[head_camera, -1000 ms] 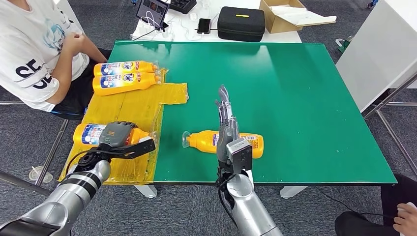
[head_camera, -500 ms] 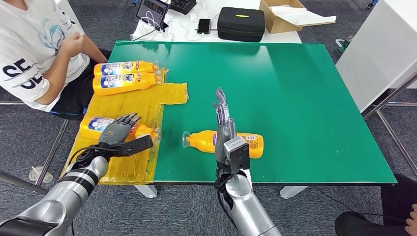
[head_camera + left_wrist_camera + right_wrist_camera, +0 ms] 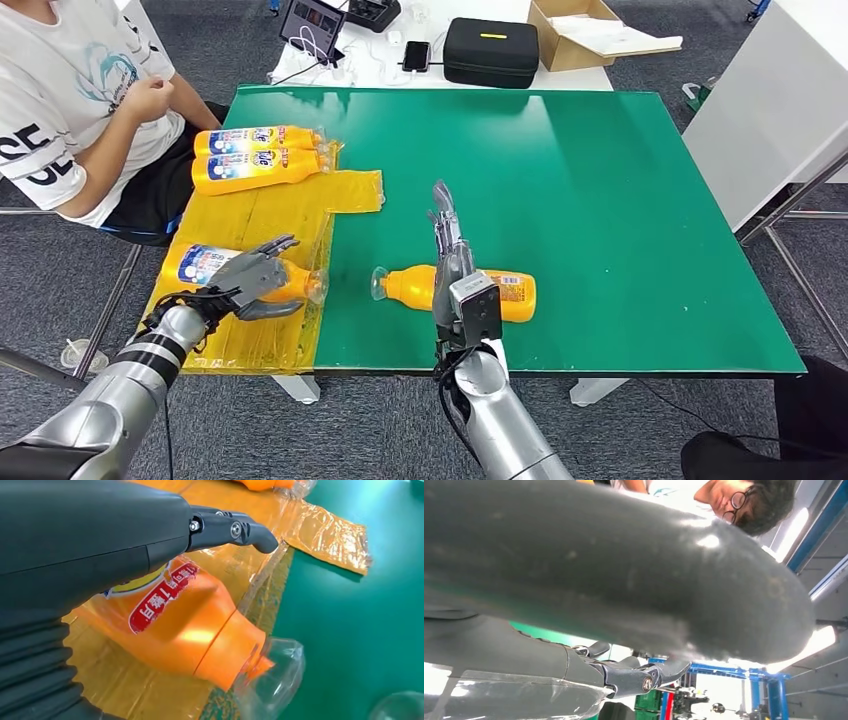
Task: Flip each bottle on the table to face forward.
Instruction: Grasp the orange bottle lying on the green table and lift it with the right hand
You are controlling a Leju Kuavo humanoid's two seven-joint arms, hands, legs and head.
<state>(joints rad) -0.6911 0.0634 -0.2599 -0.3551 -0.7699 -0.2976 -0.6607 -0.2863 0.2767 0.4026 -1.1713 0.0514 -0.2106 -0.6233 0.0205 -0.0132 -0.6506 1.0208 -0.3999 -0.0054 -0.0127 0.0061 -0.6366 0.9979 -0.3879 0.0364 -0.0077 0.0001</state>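
Left hand (image 3: 250,277) open, fingers spread over near-left bottle (image 3: 205,265) lying on yellow film (image 3: 280,215), table's 8 o'clock. Right hand (image 3: 447,250) flat, fingers straight, holding nothing, raised in front of center bottle (image 3: 505,293) at 6 o'clock on green table (image 3: 600,200). Two more bottles (image 3: 255,157) at 10 o'clock.

Four orange bottles with clear caps, all lying on their sides. One bottle (image 3: 205,268) lies under the left hand (image 3: 255,280), label up. One bottle (image 3: 455,290) lies behind the right hand (image 3: 452,262). Two bottles (image 3: 258,138) (image 3: 255,168) lie touching, well beyond the left hand.
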